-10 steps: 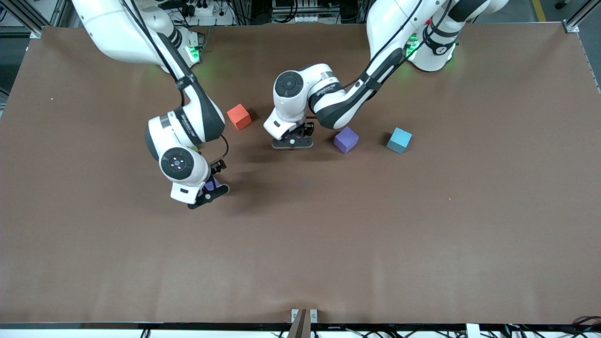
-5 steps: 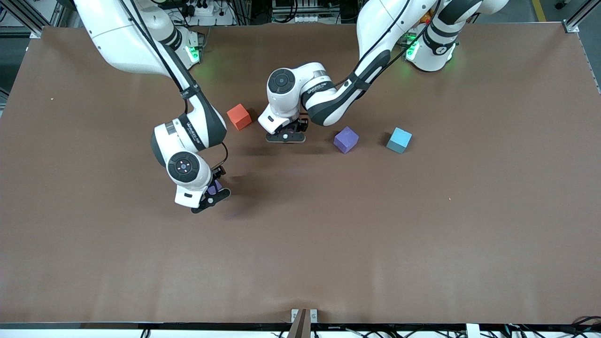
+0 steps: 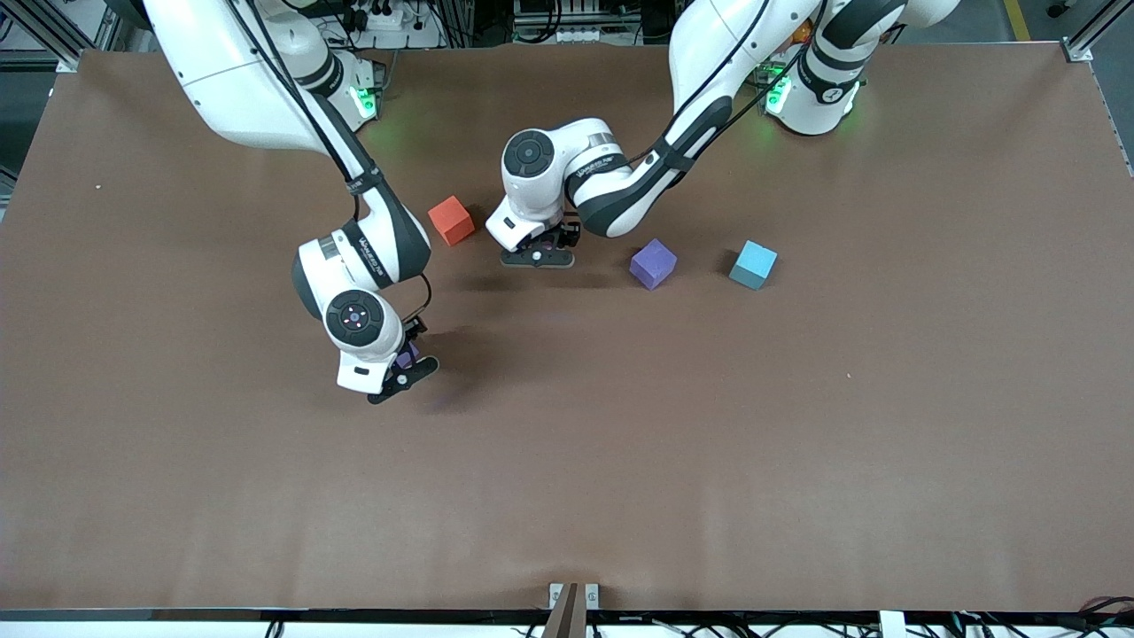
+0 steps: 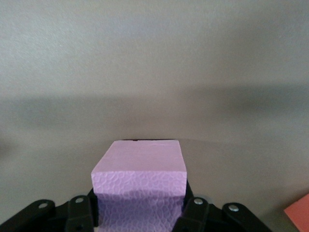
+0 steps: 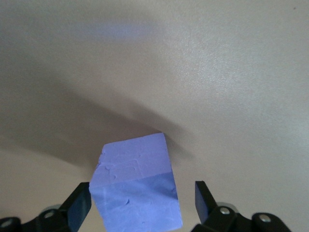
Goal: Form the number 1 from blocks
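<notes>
The right gripper (image 3: pixel 400 368), nearer the camera than the orange cube (image 3: pixel 451 220), has wide fingers (image 5: pixel 79 207) flanking a tilted purple block (image 5: pixel 136 186); closing may twist it. The left gripper (image 3: pixel 540 255), beside that cube, pinches a pink block (image 4: pixel 141 176).

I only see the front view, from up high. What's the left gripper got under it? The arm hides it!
Observer: The left wrist view shows the left gripper shut on a pink cube.
Operator: Is the right gripper squeezing its cube too?
Observer: No. In the right wrist view the right gripper is open around a purple cube, and one finger stands clear of it.
Operator: Is that cube straight?
Observer: No, it sits turned askew between the fingers.
</notes>
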